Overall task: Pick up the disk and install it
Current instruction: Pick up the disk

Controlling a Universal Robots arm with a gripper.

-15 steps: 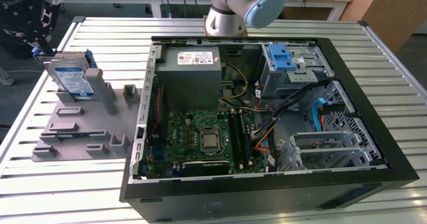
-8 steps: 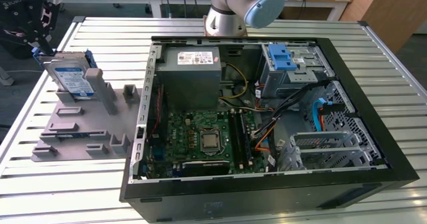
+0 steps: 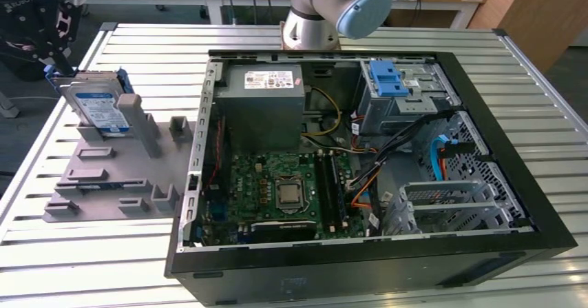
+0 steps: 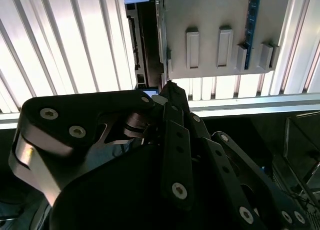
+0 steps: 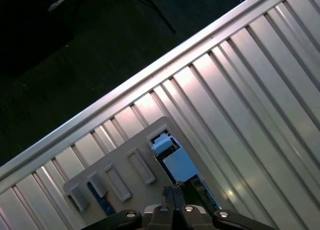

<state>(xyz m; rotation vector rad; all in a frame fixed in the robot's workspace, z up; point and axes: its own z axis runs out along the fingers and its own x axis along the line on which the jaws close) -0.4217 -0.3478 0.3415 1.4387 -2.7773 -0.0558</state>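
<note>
— What is the disk looking like?

— The disk point(image 3: 99, 108) is showing as a flat, silver-grey metal rectangle. It is wearing a white-and-blue label on its face, and a bright blue plastic frame is running round its edges. It is standing upright on edge in a slot of a matt grey fixture plate point(image 3: 101, 177) that is carrying raised blocks and ribs.

— And where is that plate sitting?

— It is lying flat on the ribbed aluminium tabletop point(image 3: 92, 253), along the edge at the exterior view's left. The disk is occupying the end of the plate nearest the corner on the arm-base side. Just beside the plate, an open black computer case point(image 3: 368, 260) is taking up the tabletop's middle. A green motherboard point(image 3: 275, 184) and a grey metal power supply box point(image 3: 261, 108) are sitting inside it.

— How is the pincer standing?

— The black pincer point(image 3: 57, 65) is hanging just above the disk's upper edge, towards that same corner. In both wrist views its jointed metal fingers point(image 4: 172, 98) are pressing together tip to tip, narrow, and gripping nothing. In the first wrist view the disk's blue frame is lying just beyond the tips. I cannot tell whether the tips are touching the disk.
</note>
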